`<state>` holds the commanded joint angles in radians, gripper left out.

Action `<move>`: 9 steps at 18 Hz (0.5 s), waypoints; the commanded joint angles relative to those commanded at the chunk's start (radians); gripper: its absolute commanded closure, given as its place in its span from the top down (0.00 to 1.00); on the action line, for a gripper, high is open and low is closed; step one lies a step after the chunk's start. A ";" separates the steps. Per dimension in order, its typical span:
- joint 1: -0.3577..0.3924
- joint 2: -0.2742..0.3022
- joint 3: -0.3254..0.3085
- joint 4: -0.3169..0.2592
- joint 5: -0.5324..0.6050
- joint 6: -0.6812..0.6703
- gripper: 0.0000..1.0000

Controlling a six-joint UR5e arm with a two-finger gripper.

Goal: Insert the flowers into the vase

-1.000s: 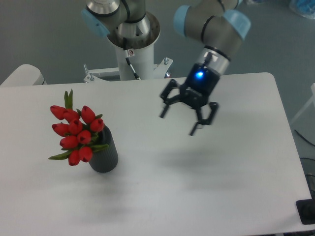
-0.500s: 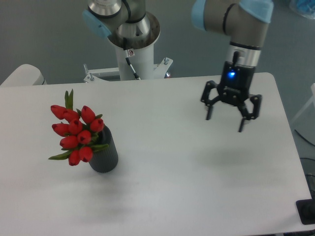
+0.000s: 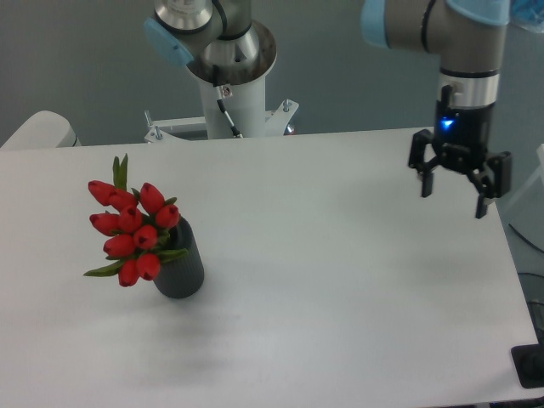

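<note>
The flowers [image 3: 129, 229], a bunch of red tulip buds with green leaves, stand in the mouth of the dark grey vase [image 3: 182, 267] at the left of the white table, leaning out to the left. My gripper [image 3: 455, 201] hangs open and empty above the table's far right side, well away from the vase, fingers pointing down.
The white table [image 3: 323, 289] spans the view, with its right edge just beyond my gripper. The arm's white base column [image 3: 233, 93] rises behind the table's back edge. A black object [image 3: 531, 365] sits off the table's lower right corner.
My open gripper has swung rightward from the table's middle to its right edge, further from the vase. The flowers and vase have not moved.
</note>
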<state>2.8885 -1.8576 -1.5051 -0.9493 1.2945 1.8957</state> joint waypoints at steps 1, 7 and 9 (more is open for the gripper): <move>-0.002 -0.011 0.020 -0.020 0.015 0.017 1.00; 0.000 -0.057 0.074 -0.040 0.026 0.026 1.00; -0.002 -0.057 0.072 -0.040 0.026 0.026 1.00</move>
<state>2.8870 -1.9144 -1.4327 -0.9894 1.3208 1.9221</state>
